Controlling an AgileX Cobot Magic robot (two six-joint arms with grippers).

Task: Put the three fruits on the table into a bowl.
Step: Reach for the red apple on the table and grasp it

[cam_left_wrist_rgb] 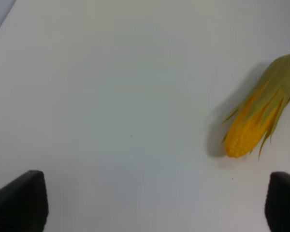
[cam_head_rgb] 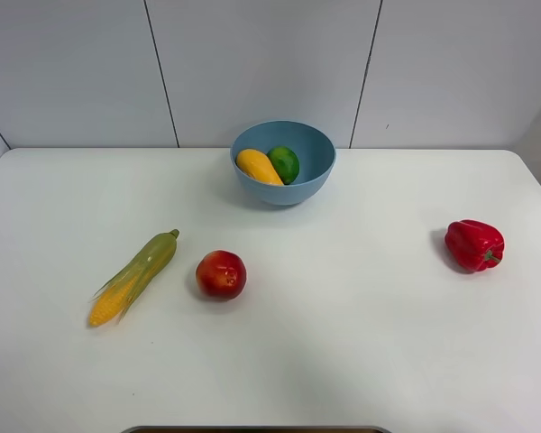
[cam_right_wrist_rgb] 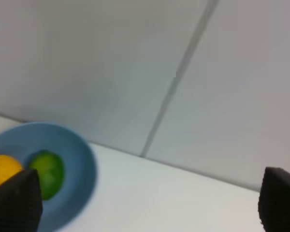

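Note:
The light-blue bowl [cam_head_rgb: 299, 185] stands at the back middle of the white table [cam_head_rgb: 361, 343]. The yellow-orange mango [cam_head_rgb: 258, 167] and the green lime [cam_head_rgb: 284, 163] lie inside it. The red apple [cam_head_rgb: 221, 274] sits on the table in front of the bowl, to the left. Neither arm shows in the exterior high view. In the left wrist view my left gripper [cam_left_wrist_rgb: 154, 203] is open and empty above bare table, with the corn beside it. In the right wrist view my right gripper [cam_right_wrist_rgb: 150, 203] is open and empty, with the bowl [cam_right_wrist_rgb: 79, 166], lime [cam_right_wrist_rgb: 47, 173] and mango [cam_right_wrist_rgb: 2, 170] in sight.
A green-husked corn cob [cam_head_rgb: 135, 276] lies left of the apple and also shows in the left wrist view [cam_left_wrist_rgb: 258, 118]. A red bell pepper [cam_head_rgb: 473, 244] sits at the right. A pale panelled wall [cam_head_rgb: 270, 63] rises behind the table.

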